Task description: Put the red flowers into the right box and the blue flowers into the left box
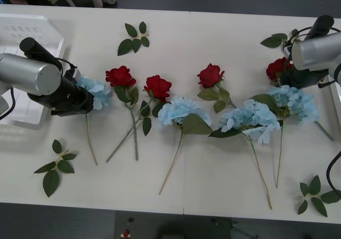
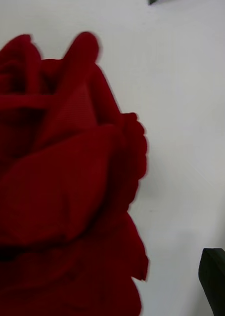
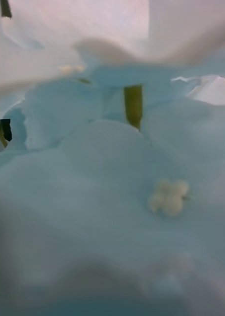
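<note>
Both grippers' finger state cannot be told; left gripper [image 1: 88, 101] probably sits on the left-edge blue flower [image 1: 96, 91]; close squarely before lifting.

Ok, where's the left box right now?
Front view: the left box sits at the table's far-left corner, just behind the left arm.

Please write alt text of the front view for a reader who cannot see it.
Red flowers and blue flowers lie in a row across a white table. The left arm reaches a blue head beside the left box; the right arm is over a red rose.
</note>
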`<state>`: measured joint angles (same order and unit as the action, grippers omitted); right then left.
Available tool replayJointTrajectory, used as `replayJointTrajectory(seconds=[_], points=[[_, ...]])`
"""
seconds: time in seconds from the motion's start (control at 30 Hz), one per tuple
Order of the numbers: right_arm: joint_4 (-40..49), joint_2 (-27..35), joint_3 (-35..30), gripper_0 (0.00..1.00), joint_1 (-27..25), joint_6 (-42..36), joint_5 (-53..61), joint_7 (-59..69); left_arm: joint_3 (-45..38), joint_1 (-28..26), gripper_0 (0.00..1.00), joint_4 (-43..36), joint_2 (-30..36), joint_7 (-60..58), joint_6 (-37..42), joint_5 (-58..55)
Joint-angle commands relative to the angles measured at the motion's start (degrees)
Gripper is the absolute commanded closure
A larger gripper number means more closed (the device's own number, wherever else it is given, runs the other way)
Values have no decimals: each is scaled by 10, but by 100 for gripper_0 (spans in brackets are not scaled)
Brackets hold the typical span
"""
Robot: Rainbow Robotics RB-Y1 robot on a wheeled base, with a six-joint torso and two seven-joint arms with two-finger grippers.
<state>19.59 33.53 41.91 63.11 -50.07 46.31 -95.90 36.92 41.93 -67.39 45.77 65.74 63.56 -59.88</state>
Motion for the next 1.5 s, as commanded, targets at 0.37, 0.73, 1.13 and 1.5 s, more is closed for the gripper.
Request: replayJointTrajectory(seconds=[0.37, 0.73, 1.13, 1.5], points=[[-72, -38, -48, 93, 0, 59, -8, -28, -91, 134, 100, -131, 181, 257, 246, 99], [-72, -29, -102, 100, 3, 75, -1, -29, -26, 122, 100, 75, 163, 343, -27, 260], [-65, 63, -136, 100, 126, -58, -2, -68, -18, 121, 23, 134, 165, 349, -87, 227], [-64, 201, -43, 100, 162, -59, -25, -177, -64, 120, 1, 60, 217, 391, 90, -335]])
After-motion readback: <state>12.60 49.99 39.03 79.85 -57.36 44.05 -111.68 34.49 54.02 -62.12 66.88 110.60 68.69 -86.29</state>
